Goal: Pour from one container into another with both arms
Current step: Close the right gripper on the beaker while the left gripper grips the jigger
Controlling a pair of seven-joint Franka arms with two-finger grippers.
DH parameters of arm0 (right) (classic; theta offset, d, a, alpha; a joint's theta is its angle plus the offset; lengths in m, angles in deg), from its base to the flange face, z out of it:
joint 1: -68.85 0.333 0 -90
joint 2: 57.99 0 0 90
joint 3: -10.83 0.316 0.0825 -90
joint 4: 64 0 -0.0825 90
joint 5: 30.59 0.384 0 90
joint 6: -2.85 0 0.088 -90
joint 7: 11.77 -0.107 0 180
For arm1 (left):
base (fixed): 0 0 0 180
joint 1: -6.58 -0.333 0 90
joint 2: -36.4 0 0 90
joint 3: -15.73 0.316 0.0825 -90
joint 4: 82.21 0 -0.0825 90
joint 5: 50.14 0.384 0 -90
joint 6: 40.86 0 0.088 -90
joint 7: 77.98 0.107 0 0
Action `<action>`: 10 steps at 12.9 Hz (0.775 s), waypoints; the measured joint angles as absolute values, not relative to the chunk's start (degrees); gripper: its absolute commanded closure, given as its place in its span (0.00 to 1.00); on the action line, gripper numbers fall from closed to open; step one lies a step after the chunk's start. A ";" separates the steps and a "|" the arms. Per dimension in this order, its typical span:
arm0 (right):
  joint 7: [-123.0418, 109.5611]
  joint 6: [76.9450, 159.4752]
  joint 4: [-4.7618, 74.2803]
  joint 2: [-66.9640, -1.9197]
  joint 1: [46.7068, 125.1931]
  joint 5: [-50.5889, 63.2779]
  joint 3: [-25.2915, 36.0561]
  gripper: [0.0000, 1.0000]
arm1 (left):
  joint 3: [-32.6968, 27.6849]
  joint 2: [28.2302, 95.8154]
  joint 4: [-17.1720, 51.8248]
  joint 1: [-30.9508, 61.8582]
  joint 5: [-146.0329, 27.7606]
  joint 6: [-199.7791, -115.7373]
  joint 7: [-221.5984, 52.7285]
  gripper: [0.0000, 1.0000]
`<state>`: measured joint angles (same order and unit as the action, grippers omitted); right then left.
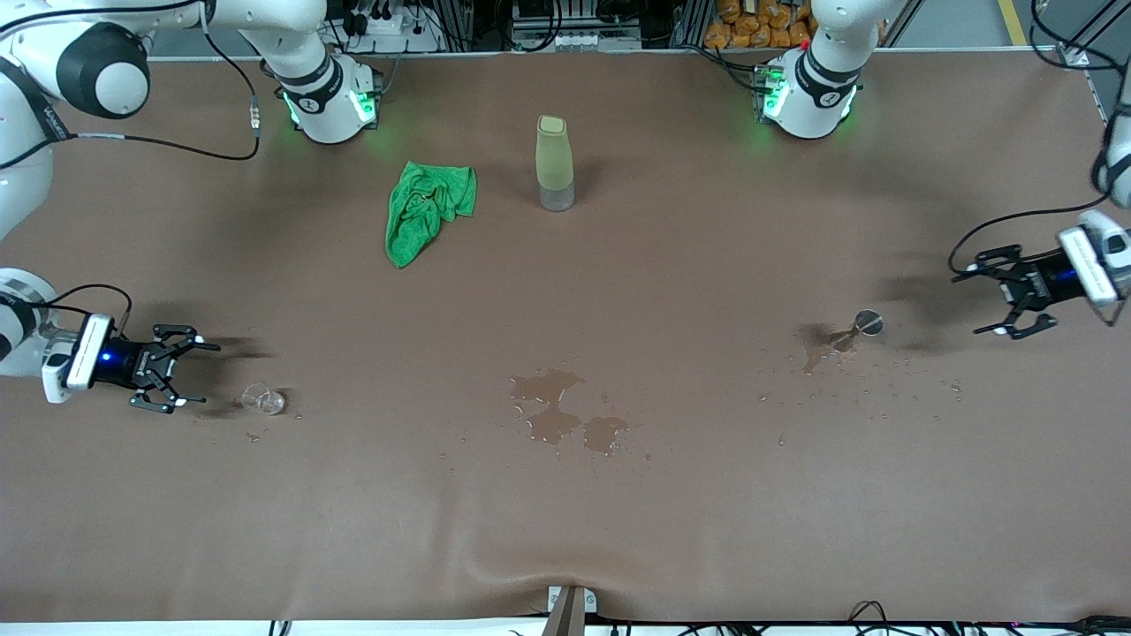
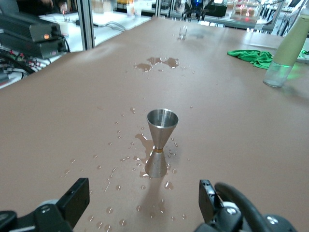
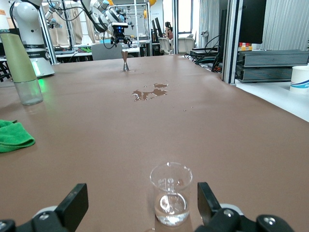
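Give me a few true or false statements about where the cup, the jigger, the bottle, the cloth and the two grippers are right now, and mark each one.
1. The right gripper is open beside the glass cup. True.
2. The jigger lies on its side. False: it stands upright among spilled drops.
3. The left gripper holds the jigger. False: it is open, apart from the jigger.
4. The green cloth lies beside the bottle, toward the right arm's end. True.
5. The puddle is farther from the front camera than the bottle. False: it is nearer.
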<state>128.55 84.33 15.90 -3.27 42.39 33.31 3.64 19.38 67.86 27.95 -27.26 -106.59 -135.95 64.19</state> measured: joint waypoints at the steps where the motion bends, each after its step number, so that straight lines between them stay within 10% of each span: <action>1: 129.24 84.19 15.06 -2.62 42.30 33.31 3.64 0.00 | 19.38 70.04 28.12 -27.26 -108.13 -136.00 67.21 0.00; 10: 132.58 84.08 13.40 0.52 42.17 34.14 3.66 0.00 | 18.96 77.42 30.89 -25.64 -117.03 -134.58 76.68 0.00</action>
<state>132.58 84.08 13.40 0.52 42.17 34.14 3.66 18.96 77.42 30.89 -25.64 -117.03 -134.58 76.68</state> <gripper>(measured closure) 0.000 0.000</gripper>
